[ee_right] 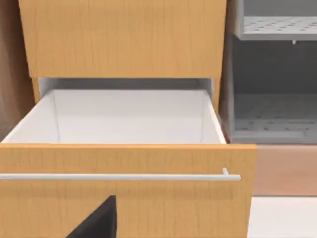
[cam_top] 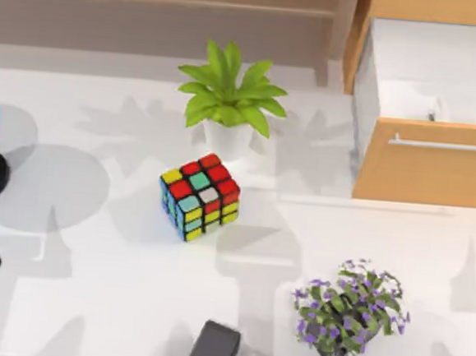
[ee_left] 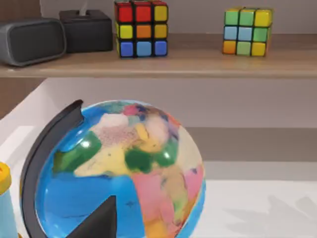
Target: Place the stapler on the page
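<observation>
Top view: bare white table point(cam_top: 113, 300) around one cube point(cam_top: 199, 196), two plants, one open drawer point(cam_top: 429, 164) at right edge; both grippers' fingers, cannot tell.

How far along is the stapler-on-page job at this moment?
Nothing looks done. On the table stand a colour cube, a green plant, a purple-flowered plant, a globe and an open drawer. No gripper holds anything. Finding, grasping and placing all remain.
</observation>
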`<state>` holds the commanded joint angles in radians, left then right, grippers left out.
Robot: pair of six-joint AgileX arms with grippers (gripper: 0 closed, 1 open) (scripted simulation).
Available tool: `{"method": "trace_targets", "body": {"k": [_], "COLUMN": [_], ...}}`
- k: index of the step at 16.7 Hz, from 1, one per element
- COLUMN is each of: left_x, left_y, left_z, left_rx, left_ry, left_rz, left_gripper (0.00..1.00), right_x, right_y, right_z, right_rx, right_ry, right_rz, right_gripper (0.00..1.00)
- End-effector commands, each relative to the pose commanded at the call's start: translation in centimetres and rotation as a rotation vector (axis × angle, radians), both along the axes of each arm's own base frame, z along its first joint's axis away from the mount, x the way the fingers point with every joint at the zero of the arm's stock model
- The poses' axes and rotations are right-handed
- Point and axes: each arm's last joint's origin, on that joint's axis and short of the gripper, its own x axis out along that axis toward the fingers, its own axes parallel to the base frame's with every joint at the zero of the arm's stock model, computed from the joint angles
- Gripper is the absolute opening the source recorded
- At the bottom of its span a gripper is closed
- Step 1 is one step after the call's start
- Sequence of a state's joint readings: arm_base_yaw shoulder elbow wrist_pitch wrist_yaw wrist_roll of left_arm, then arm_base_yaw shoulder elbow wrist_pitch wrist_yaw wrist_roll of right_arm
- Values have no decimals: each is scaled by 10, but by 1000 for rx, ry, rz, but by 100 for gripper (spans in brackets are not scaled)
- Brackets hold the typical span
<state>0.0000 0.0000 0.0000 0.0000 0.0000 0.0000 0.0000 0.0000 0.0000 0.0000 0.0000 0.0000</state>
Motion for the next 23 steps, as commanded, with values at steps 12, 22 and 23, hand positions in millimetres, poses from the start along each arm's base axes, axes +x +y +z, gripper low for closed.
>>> {"method": "trace_targets", "body": {"k": [12, 22, 23], "left_x": [0, 0, 0], "left_y": [0, 0, 0], "left_z": [0, 0, 0], "left_rx": [0, 0, 0], "left_ry": [0, 0, 0], "left_rz": [0, 0, 0], "left_gripper": [100, 100, 100], "right_x": [29, 150, 166], "right_y": [4, 23, 24], "right_z": [101, 163, 160], "right_rx": [-3, 37, 43], "right_ry": [269, 714, 775], "right_rz": [13, 50, 45], "right_gripper": [100, 100, 100]}}
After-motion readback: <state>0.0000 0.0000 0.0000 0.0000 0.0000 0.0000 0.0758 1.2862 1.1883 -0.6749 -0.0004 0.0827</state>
